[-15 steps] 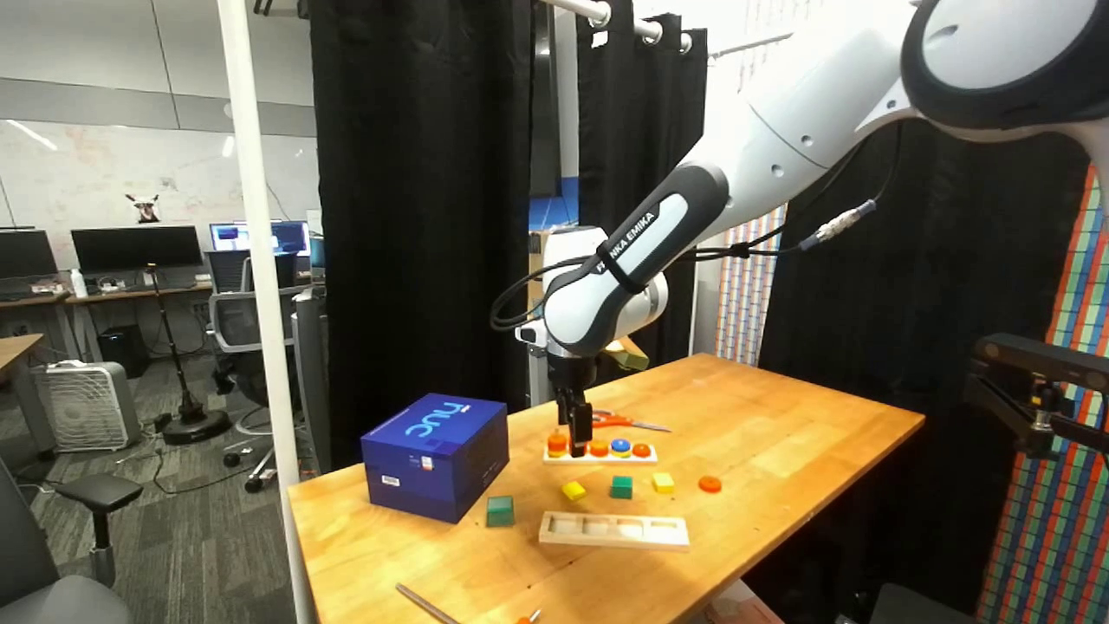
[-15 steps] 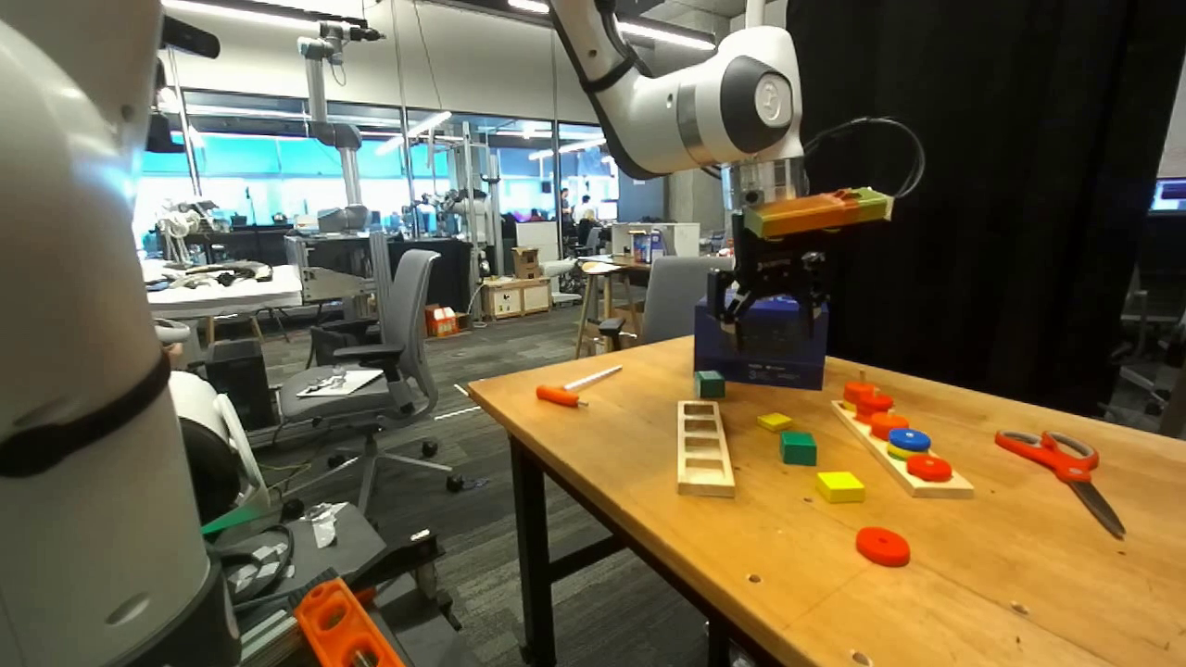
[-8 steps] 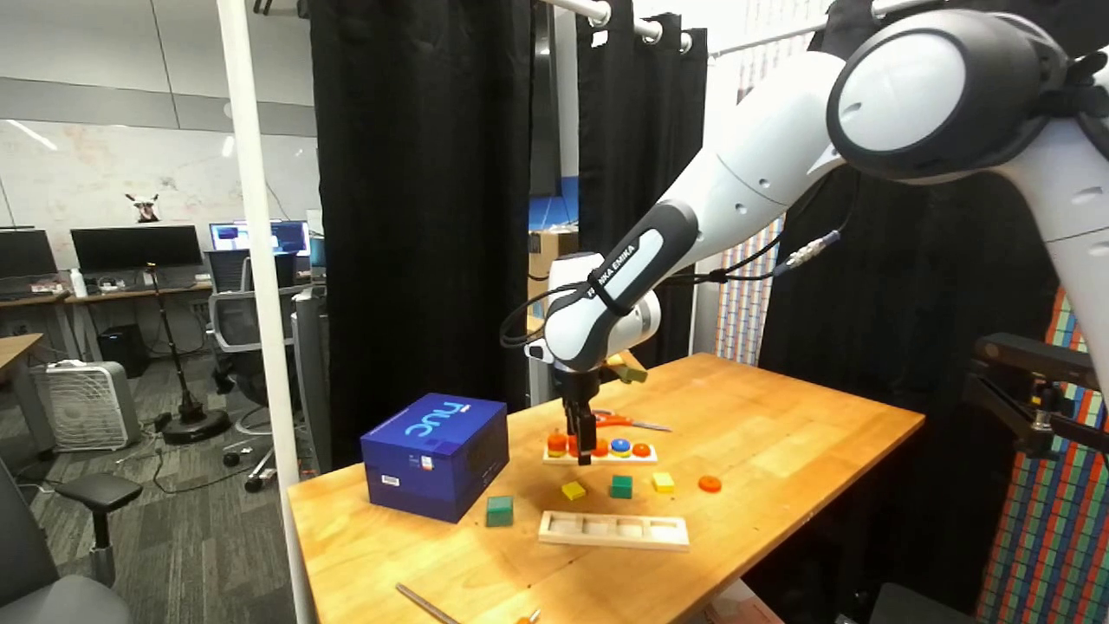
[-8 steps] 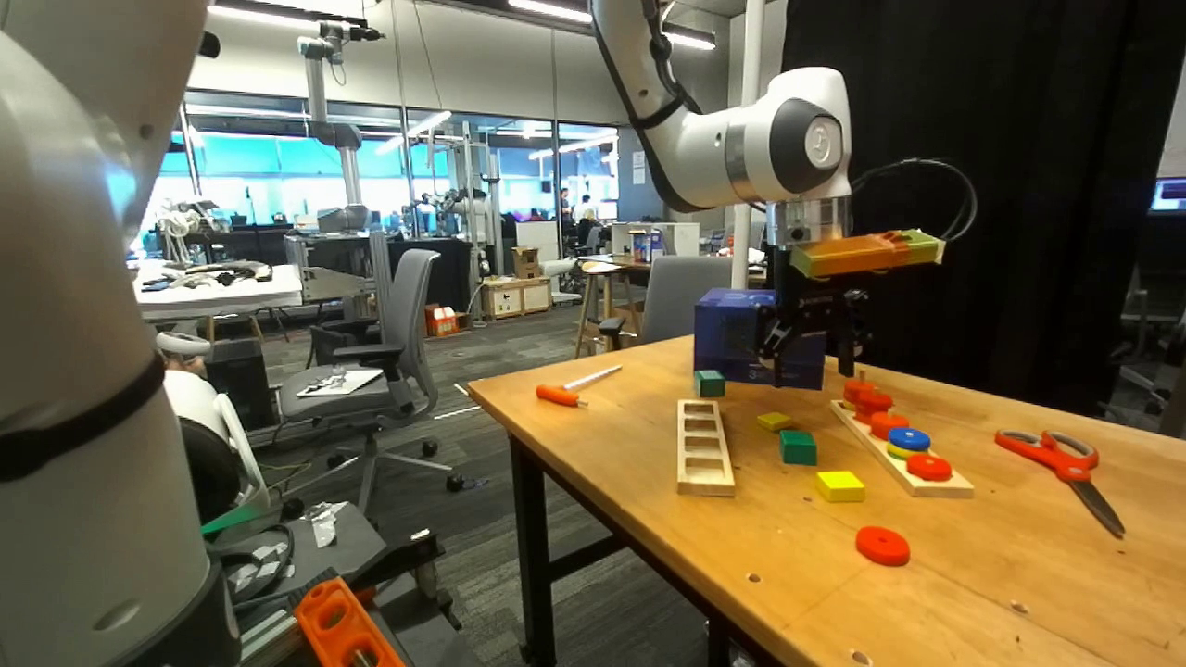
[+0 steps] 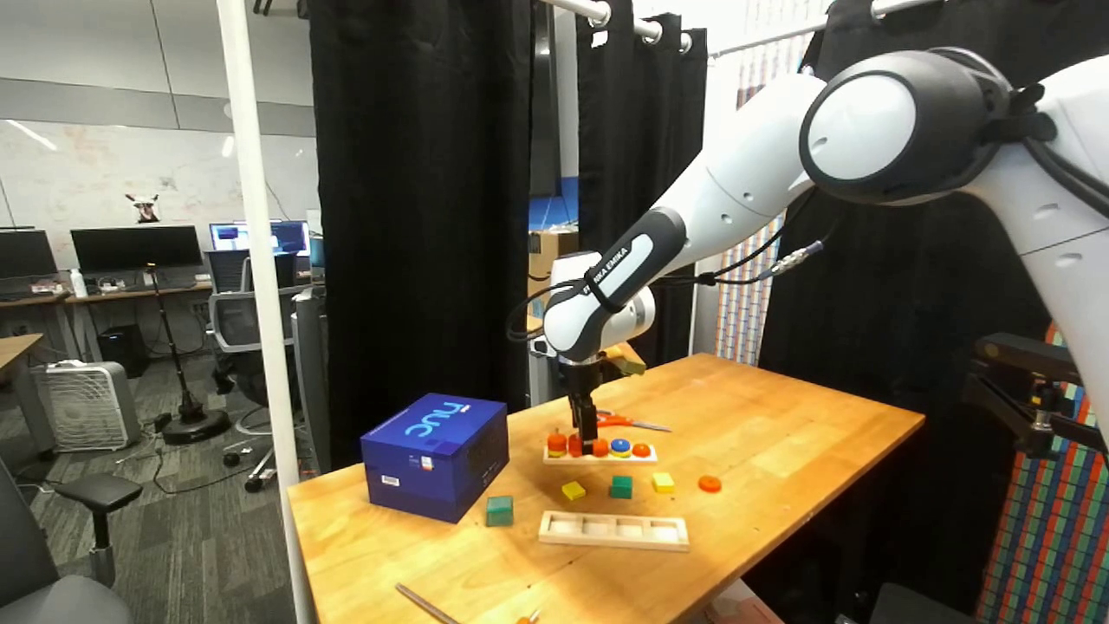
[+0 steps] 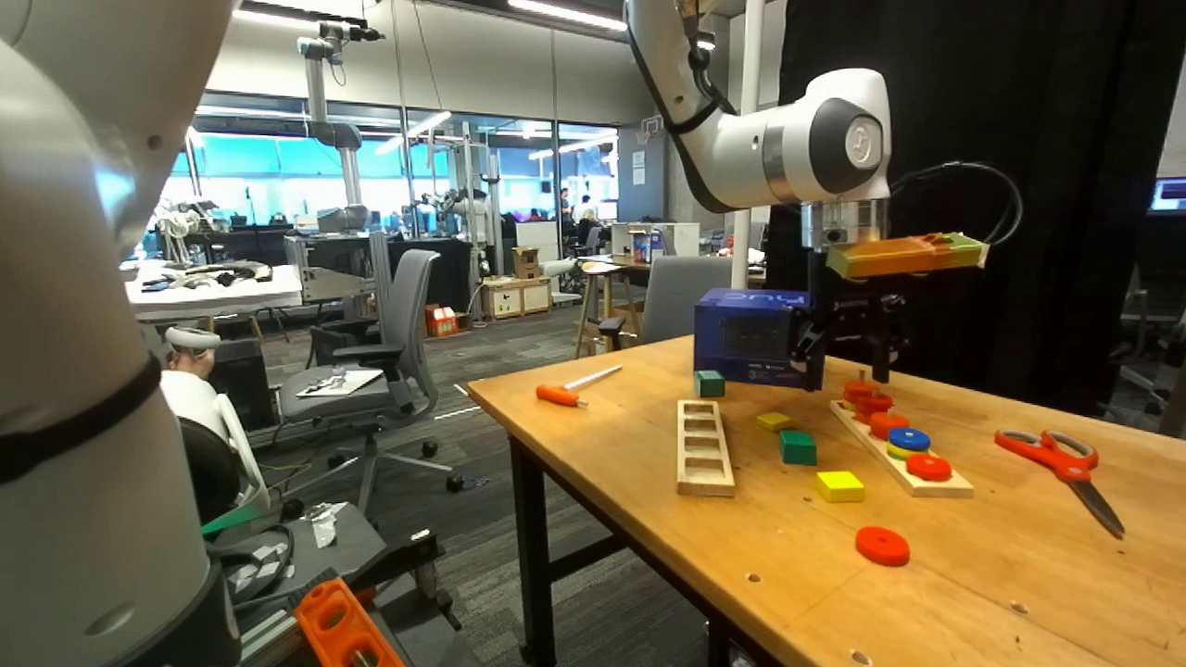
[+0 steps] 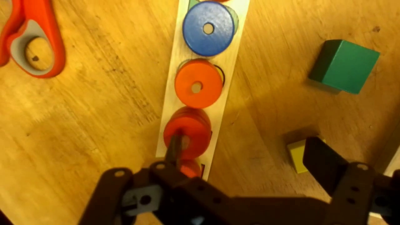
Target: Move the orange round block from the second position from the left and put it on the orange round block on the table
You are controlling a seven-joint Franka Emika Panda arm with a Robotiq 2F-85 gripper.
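Note:
On the table (image 5: 780,416) stands a wooden peg board (image 6: 956,487) with a row of round blocks. The second orange round block from the left (image 5: 574,445) sits on top of a stack; it also shows in an exterior view (image 6: 873,402) and in the wrist view (image 7: 195,131). The orange round block on the table (image 5: 710,484) lies flat, apart from the board; it also shows in an exterior view (image 6: 882,547) but is out of the wrist view. My gripper (image 6: 848,378) is open and empty above the board's far end. In the wrist view (image 7: 245,139) one finger overlaps the second stack.
A blue box (image 5: 433,459) stands near the gripper. Green blocks (image 6: 798,447), yellow blocks (image 6: 840,486) and a slotted wooden tray (image 6: 705,486) lie before the board. Scissors (image 6: 1047,452) lie behind it. A blue round block (image 7: 208,28) sits on the board.
My gripper has come down and moved toward the peg board, rightward in the second exterior view. It stays open. The blocks have not moved.

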